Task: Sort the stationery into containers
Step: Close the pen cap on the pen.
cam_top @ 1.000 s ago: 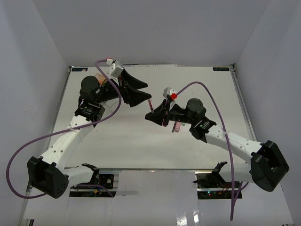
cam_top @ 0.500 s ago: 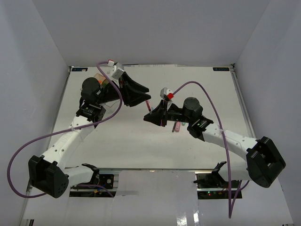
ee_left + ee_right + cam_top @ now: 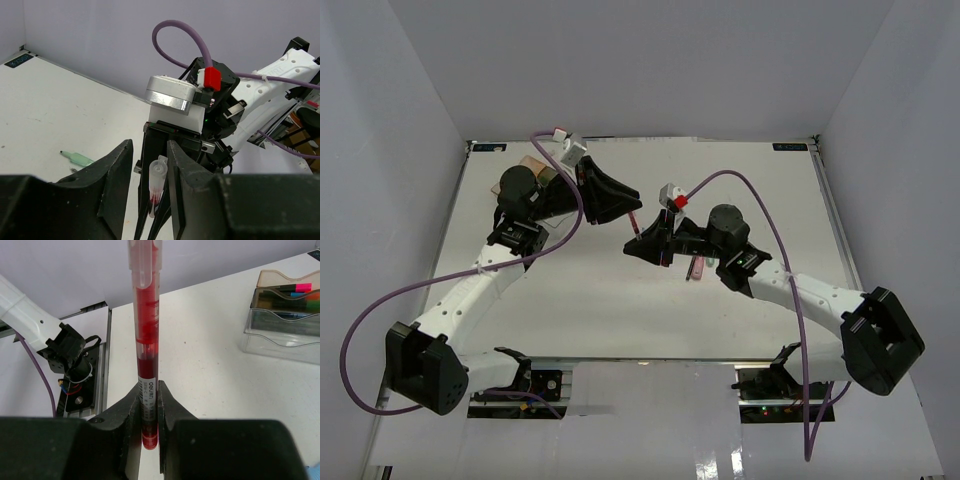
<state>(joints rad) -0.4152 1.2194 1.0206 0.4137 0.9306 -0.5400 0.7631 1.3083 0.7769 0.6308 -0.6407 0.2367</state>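
Observation:
My right gripper point(image 3: 148, 407) is shut on a thin red pen point(image 3: 145, 335) and holds it upright above the table; both also show in the top view, the gripper point(image 3: 644, 243) and the pen point(image 3: 636, 224). My left gripper point(image 3: 148, 162) is closing, and the pen's clear cap end point(image 3: 158, 176) stands between its jaws, close to the right finger point(image 3: 175, 165). In the top view the left gripper point(image 3: 623, 203) meets the pen from above. The containers point(image 3: 286, 315) hold several highlighters with coloured caps.
A mint pen point(image 3: 78, 158) lies on the white table under the right arm. A pink marker point(image 3: 698, 268) lies under the right arm. The left arm covers most of the containers point(image 3: 531, 165) at the far left. Grey walls close in the table.
The right arm has barely moved the red pen. The left gripper has shifted a little and is closing around the pen's cap.

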